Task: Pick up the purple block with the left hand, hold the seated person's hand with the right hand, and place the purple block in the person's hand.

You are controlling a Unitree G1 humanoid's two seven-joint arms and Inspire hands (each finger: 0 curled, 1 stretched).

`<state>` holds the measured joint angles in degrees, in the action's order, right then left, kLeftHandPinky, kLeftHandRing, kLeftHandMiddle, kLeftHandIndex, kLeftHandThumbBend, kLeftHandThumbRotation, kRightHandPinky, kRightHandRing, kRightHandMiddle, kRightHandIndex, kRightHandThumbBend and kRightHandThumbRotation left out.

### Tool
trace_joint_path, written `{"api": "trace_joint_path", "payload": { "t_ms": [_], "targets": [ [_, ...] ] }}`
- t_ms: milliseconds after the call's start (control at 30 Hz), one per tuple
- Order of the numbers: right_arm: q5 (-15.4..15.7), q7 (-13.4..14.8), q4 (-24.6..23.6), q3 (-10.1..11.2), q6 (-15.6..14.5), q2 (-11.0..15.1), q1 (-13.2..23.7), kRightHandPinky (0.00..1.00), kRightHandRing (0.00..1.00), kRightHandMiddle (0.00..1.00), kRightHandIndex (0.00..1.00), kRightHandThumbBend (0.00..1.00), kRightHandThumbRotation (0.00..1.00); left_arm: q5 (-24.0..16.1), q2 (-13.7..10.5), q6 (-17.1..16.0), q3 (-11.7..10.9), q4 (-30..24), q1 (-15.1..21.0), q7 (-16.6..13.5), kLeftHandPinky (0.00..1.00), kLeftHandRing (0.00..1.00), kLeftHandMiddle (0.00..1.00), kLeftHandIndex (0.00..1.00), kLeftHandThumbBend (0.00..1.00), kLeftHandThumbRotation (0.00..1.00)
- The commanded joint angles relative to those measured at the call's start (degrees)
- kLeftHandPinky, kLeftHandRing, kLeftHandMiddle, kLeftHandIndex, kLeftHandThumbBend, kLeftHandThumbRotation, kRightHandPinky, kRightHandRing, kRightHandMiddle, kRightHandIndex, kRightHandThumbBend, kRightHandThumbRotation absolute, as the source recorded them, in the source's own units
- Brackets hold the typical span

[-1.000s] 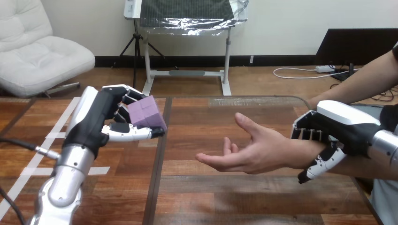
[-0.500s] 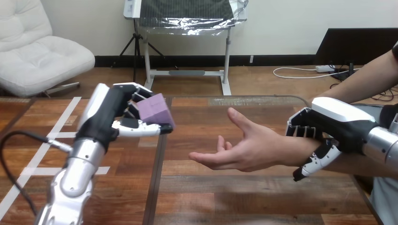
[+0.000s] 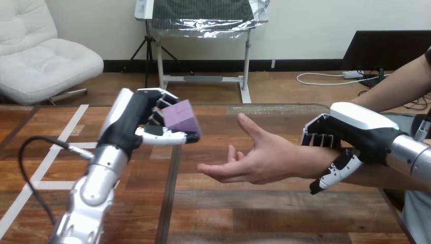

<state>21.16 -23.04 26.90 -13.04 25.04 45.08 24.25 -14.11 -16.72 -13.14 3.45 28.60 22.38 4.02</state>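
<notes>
- As the handover happens in mid-air, the table (image 3: 264,218) spans the lower frame beneath everything.
- Right hand (image 3: 356,133), at right, curls fingers over and thumb under the person's wrist (image 3: 319,161), likely steadying it.
- Left hand (image 3: 136,122), left of centre, pinches the block (image 3: 181,118), raised.
- Person's hand (image 3: 254,161), centre, lies open, palm up, to receive.
- Block: apart from the palm, slightly higher; only air between.
</notes>
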Motion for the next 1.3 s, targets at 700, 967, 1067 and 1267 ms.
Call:
{"api": "trace_joint_path", "payload": {
  "t_ms": [700,967,1067,1267],
  "targets": [
    [-2.03,-1.38,-5.52,1.25,-4.18,-1.88,-1.56,0.38,0.42,0.46,0.50,0.89,0.09,-2.40,5.15,-1.48,4.94,3.37,8.94,-0.22,0.32,0.37,0.42,0.46,0.63,0.00],
    [-1.96,-1.60,-8.06,1.38,-6.17,-1.90,-2.03,0.37,0.42,0.46,0.50,0.89,0.09,-3.22,6.35,-0.05,6.53,3.12,9.16,0.29,0.32,0.37,0.43,0.47,0.61,0.00],
    [-2.02,-1.64,-8.84,1.44,-6.67,-1.88,-2.24,0.37,0.42,0.46,0.50,0.89,0.09,-3.63,6.63,-0.04,6.95,3.01,9.13,0.44,0.32,0.37,0.43,0.48,0.61,0.00],
    [-2.10,-1.92,-10.18,1.58,-7.68,-1.83,-2.57,0.37,0.42,0.46,0.50,0.88,0.09,-4.59,7.01,-0.19,7.82,2.69,8.97,0.55,0.30,0.36,0.42,0.48,0.61,0.00]
  ]
}}
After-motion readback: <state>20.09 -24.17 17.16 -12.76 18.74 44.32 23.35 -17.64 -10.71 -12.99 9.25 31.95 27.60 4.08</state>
